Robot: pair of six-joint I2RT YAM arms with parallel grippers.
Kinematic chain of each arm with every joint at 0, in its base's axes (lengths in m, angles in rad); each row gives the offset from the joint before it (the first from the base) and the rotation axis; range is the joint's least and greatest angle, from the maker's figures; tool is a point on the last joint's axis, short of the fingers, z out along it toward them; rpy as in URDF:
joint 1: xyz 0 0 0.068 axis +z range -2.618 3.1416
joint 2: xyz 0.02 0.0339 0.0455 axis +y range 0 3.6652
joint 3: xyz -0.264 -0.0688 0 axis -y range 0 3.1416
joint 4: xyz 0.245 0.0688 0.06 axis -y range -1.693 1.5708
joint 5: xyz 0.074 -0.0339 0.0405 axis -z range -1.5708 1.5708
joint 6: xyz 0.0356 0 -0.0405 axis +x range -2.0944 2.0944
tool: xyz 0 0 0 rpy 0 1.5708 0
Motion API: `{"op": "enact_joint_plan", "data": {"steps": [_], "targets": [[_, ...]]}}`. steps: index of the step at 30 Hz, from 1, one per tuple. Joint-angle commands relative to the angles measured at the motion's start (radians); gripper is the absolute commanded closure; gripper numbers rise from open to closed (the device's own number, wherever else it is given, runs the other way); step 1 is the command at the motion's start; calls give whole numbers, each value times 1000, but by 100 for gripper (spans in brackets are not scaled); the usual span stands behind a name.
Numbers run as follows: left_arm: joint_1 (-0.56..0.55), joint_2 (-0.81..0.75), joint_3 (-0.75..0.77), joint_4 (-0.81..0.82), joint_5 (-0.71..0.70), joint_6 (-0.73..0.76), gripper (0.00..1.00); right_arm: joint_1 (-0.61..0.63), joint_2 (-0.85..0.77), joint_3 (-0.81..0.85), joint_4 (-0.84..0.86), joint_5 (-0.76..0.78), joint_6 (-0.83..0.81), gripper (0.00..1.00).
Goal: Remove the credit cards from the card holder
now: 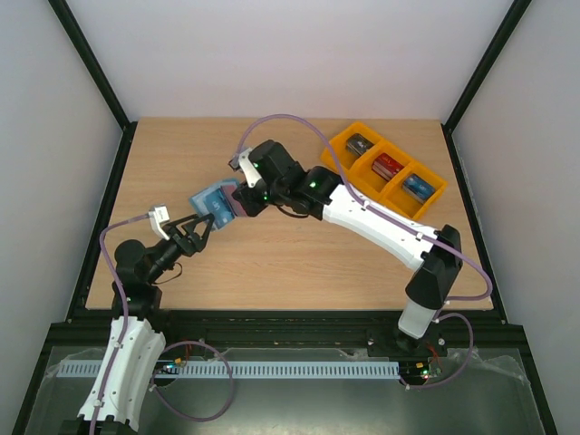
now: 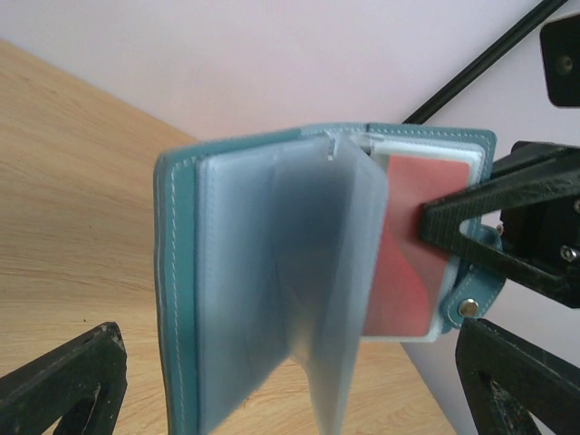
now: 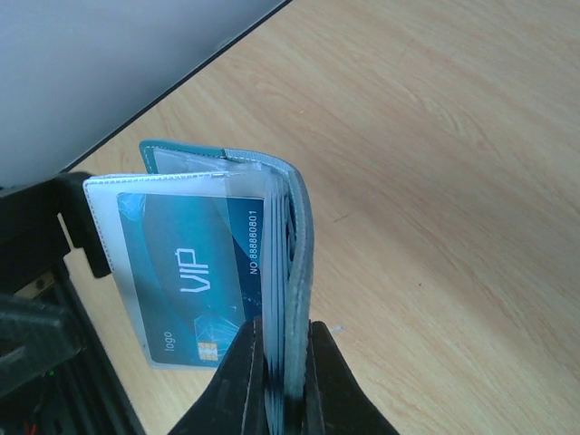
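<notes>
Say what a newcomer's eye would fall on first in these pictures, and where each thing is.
The teal wallet stands out first, pinched by the right gripper near the middle of the table, clear pockets fanned open around a blue VIP card and a red card. The open left gripper sits beside it. An orange tray holding cards lies at the far right.
</notes>
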Motion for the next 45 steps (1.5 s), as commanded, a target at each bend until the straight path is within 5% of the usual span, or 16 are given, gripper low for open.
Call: {"op": "enact_joint_plan", "data": {"steps": [1,16,27,31,37,45], "targets": [[6,-7,-14,-1,-11,-8,0,5,-81,-36,45,-81,-30,98],[10,-18,-15,54,71,-37,1,-5,-228,-128,110,-282,-115,99],[11,-64,-20,292,271,-111,3,-32,-287,-193,137,-365,-170,98],[-3,-49,-25,339,304,-127,25,-34,-281,-180,131,-375,-180,98],[-14,-46,-27,367,327,-142,93,-40,-276,-171,119,-406,-189,98],[-13,-52,-20,310,300,-119,98,-60,-290,-205,163,-376,-159,96]]}}
